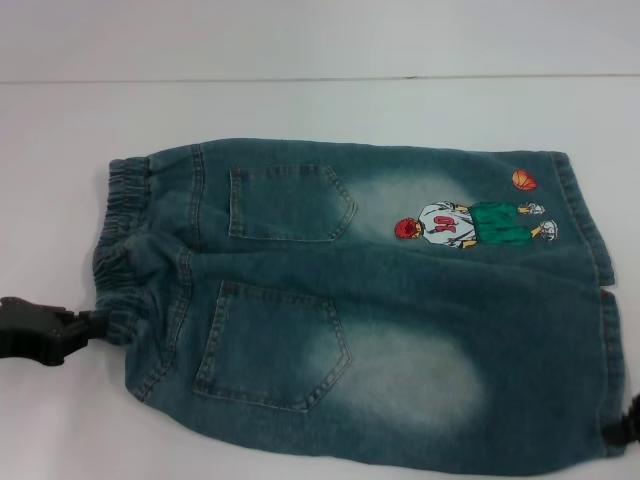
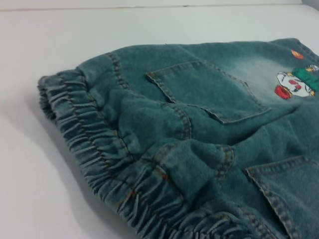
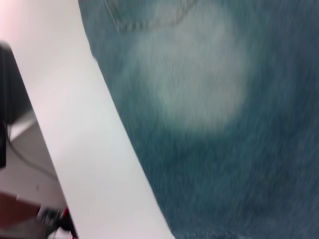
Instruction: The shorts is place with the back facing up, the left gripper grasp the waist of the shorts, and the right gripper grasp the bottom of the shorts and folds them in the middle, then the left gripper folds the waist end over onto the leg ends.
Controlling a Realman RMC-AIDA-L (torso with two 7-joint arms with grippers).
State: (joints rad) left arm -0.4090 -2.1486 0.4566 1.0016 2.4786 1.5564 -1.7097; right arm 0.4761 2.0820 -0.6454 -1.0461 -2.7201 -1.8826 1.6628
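The shorts (image 1: 370, 300) lay flat on the white table (image 1: 320, 110), back side up, with the waist to the left and the leg ends to the right. They were blue denim with faded pale patches, and two back pockets showed, the far pocket (image 1: 290, 203) and the near pocket (image 1: 272, 345). The elastic waistband (image 1: 118, 245) was gathered and bunched along the left edge; the left wrist view showed its ruffled folds close up (image 2: 94, 149).

On the far leg, toward the right, sat an embroidered figure (image 1: 470, 225) of a basketball player in a white jersey and green shorts, lying sideways, with an orange ball (image 1: 524, 180) just beyond it. A red mark on the jersey looked like a number, but it could not be read. No brand label or other writing was legible.

The left gripper (image 1: 85, 328) was at the near left corner of the shorts, touching the near end of the waistband; its jaws appeared closed on the waistband there. The right gripper (image 1: 632, 425) showed only as a dark sliver at the near right corner, at the hem of the near leg, and the state of its jaws could not be told. The right wrist view showed the faded denim (image 3: 199, 89) and the table edge (image 3: 99, 149).
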